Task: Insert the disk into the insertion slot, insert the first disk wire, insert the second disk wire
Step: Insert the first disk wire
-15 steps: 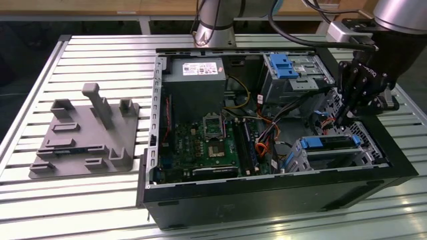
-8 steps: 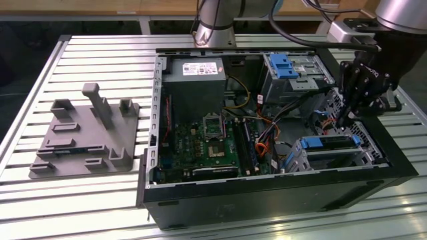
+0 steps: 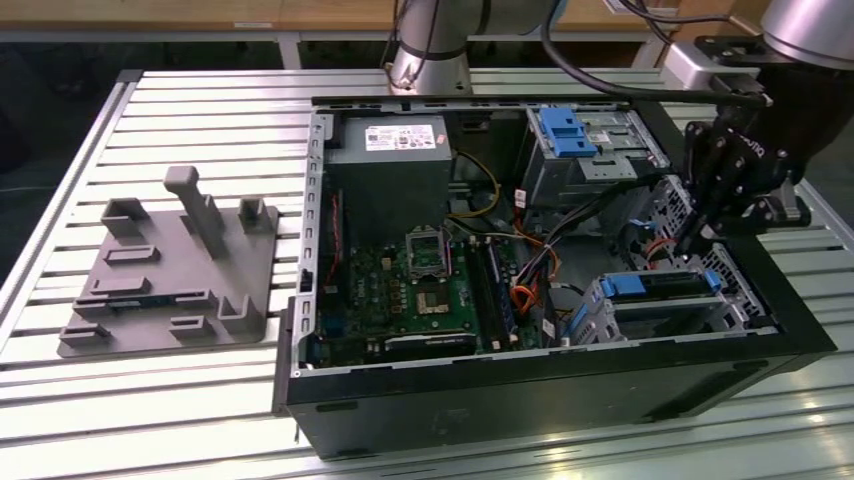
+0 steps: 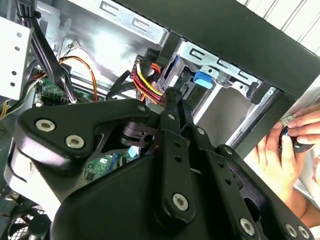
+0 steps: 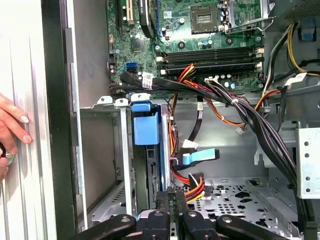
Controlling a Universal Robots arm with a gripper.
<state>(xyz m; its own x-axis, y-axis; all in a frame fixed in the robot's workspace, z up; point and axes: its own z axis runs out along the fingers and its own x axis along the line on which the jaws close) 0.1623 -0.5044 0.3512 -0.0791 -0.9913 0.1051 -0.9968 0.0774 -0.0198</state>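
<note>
The disk point(image 3: 654, 285), in its blue carrier, sits inside the silver insertion slot point(image 3: 674, 320) at the near right corner of the open computer case. In the first wrist view the disk's blue carrier point(image 5: 145, 127) stands inside the insertion slot's wall point(image 5: 100, 150). My gripper point(image 3: 687, 248) points down into the case just behind the disk. Its fingers are shut, with the tips point(image 5: 168, 196) right beside a plug of red, yellow and black wires point(image 5: 194, 184). The same wire bundle point(image 4: 147, 82) runs to my gripper point(image 4: 174, 93) in the second wrist view. I cannot tell whether the tips pinch the plug.
A person's hands hold a small black object over the table just outside the case wall. A black plug with a blue tab hangs loose near the wires. The taller bay with a blue latch point(image 3: 574, 135) and motherboard point(image 3: 400, 290) fill the case. A grey fixture plate point(image 3: 167, 270) lies outside it.
</note>
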